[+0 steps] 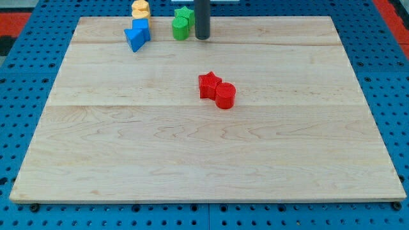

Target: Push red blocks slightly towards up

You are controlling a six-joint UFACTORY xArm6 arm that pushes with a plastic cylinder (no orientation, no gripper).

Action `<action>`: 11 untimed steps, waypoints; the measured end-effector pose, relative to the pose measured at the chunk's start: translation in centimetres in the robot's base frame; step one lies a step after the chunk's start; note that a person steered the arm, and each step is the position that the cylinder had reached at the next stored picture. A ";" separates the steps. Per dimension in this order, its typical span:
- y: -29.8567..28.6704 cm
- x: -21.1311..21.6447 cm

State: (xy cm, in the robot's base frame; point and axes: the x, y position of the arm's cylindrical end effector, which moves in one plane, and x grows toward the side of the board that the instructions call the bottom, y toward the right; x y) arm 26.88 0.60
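A red star block (208,84) and a red cylinder (225,96) lie touching each other near the middle of the wooden board (192,153). The cylinder is to the lower right of the star. My rod comes down from the view's top, and my tip (202,37) rests on the board near its top edge. My tip is well above the red blocks and just to the right of the green blocks.
A green cylinder (180,29) and a green star block (185,14) sit at the top, left of my tip. Blue blocks (137,36) and a yellow block (140,9) stand further left. Blue pegboard (25,96) surrounds the board.
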 end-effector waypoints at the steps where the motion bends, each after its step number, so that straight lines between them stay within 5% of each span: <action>1: 3.7 5.5; 3: 8.9 16.8; 6: 1.5 17.0; 8: 1.5 21.0; 11: -1.6 19.5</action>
State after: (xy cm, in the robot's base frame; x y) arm 46.39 -1.00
